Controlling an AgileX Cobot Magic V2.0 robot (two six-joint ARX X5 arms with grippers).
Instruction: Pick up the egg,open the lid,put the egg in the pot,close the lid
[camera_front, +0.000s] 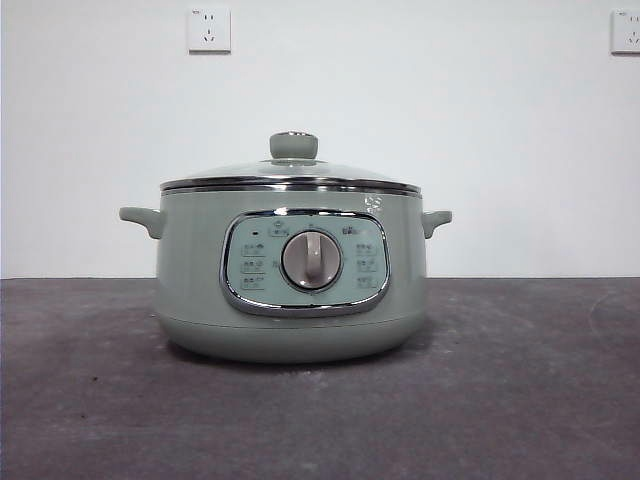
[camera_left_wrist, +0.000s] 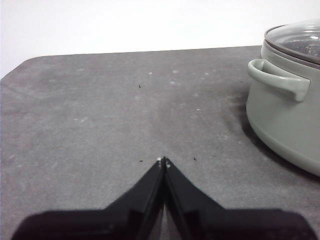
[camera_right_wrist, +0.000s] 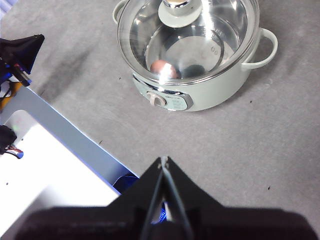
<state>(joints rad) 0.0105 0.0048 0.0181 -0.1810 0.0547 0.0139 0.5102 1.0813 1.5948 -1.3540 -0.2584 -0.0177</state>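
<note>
Egg (camera_right_wrist: 164, 69) lay inside pot (camera_front: 290, 270), lid (camera_front: 291, 175) seated. Left pincer (camera_left_wrist: 163, 161) and right pincer (camera_right_wrist: 164, 160) pressed together, clear. Only check needed: lid sat flush.

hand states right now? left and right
Left hand: closed, holding nothing, low over the table.
Right hand: closed, holding nothing, high above the pot.

Sage-green pot (camera_front: 195, 290) with a chrome-framed pale panel and beige dial (camera_front: 311, 260). Clear glass lid (camera_front: 290, 172), steel-rimmed, with a sage-green knob (camera_front: 293, 146). An orange-brown egg (camera_right_wrist: 164, 69) shows through the glass. Speckled dark grey table (camera_front: 520, 400); white wall (camera_front: 450, 120); both grippers (camera_left_wrist: 163, 162) (camera_right_wrist: 164, 160) black.
</note>
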